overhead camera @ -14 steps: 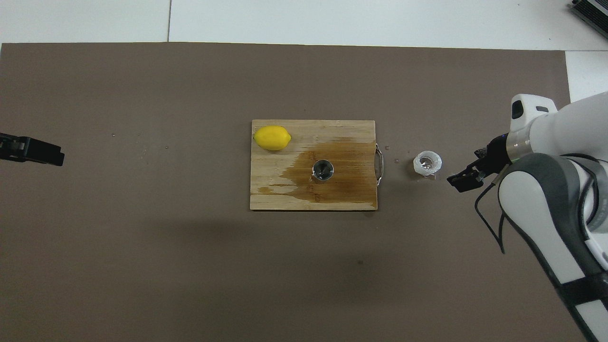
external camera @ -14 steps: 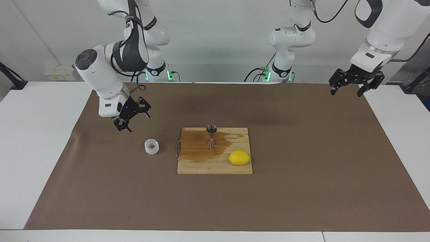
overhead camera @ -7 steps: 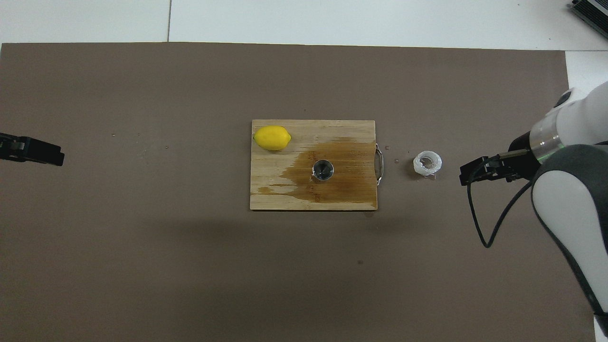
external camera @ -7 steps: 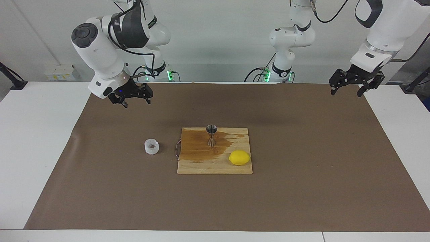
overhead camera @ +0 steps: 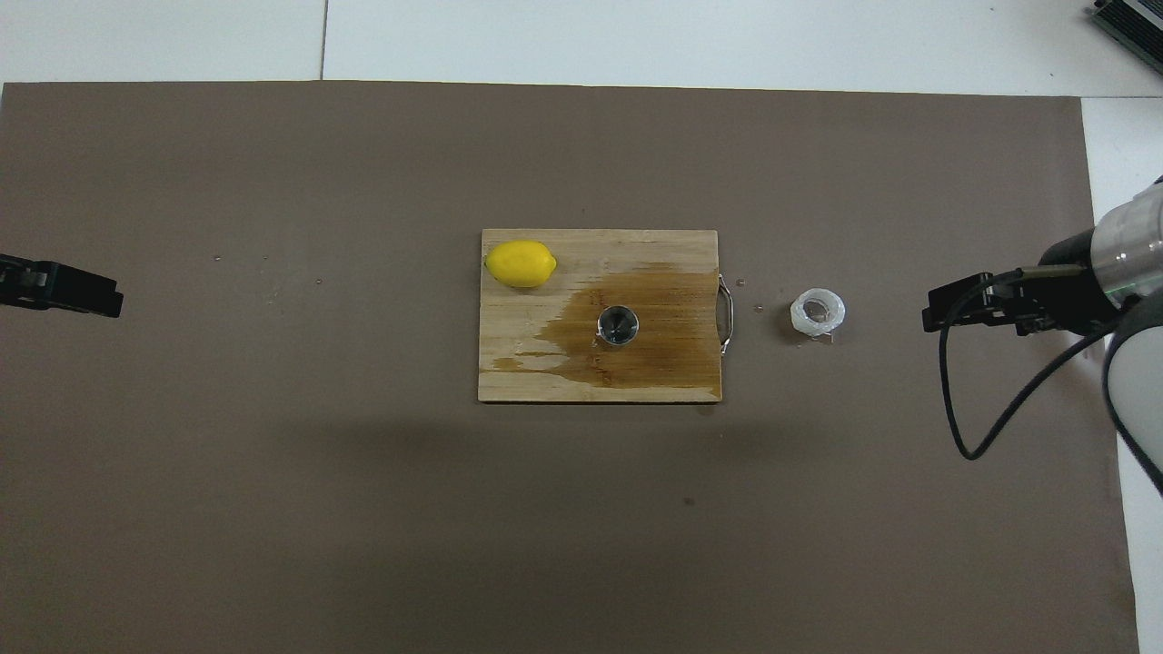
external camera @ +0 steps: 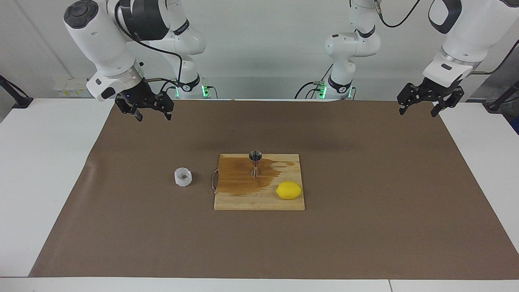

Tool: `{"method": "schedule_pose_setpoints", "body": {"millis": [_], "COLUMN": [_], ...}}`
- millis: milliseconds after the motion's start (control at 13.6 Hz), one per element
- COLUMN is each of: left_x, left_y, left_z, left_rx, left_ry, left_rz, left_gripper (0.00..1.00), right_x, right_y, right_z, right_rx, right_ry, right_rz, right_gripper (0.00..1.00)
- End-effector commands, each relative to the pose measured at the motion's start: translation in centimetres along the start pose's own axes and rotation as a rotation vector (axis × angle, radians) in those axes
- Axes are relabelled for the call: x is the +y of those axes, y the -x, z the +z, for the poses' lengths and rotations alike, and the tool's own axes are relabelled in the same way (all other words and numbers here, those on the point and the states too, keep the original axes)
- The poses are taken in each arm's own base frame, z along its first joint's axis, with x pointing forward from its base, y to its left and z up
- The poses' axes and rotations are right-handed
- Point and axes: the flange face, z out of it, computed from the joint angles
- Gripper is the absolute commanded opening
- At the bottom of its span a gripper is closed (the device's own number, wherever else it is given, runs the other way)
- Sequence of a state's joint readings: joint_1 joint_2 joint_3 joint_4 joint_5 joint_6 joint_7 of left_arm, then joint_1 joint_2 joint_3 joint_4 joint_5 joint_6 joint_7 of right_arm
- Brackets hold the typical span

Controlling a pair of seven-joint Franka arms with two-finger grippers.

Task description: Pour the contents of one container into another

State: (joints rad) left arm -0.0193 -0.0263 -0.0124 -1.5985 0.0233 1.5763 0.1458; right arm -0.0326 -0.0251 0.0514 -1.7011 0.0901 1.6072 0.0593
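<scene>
Facing view first: right gripper hangs raised over the brown mat's edge at the right arm's end of the table, its fingers spread wide and empty, while left gripper waits over the mat's corner at the left arm's end, likewise spread and holding nothing. Translucent ribbed cup stands upright on the mat beside the wooden cutting board, toward the right arm's end, and the steel jigger stands upright on the board in a brown wet stain, with a lemon farther from the robots on the same board. Overhead view next: cup sits just beside the board's metal handle, well apart from the right gripper; the jigger shows its open mouth. Judging by the spill, the pour looks made already; any repeat should grip the soft cup gently, centre it over the narrow mouth and tip slowly
</scene>
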Motion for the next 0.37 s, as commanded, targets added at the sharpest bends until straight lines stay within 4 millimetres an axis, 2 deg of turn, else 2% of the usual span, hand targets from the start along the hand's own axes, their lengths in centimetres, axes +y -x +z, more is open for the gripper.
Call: {"method": "schedule_pose_setpoints", "body": {"millis": [0,294], "left_x": [-0.17,-0.17], "left_y": [0.46,0.46], "left_z": [-0.19,-0.19], "left_rx": [-0.006,-0.006], "left_ry": [-0.001,-0.001], "left_rz": [-0.001,-0.001], "left_gripper": [1.0,1.0], "right_x": [0.55,0.65], "right_y": [0.62,0.67], "right_z": [-0.57,-0.8], "right_rx": [-0.022,-0.011], "right_ry": [0.01,0.075], "right_rz": [0.028,0.006], "right_gripper": [1.0,1.0]}}
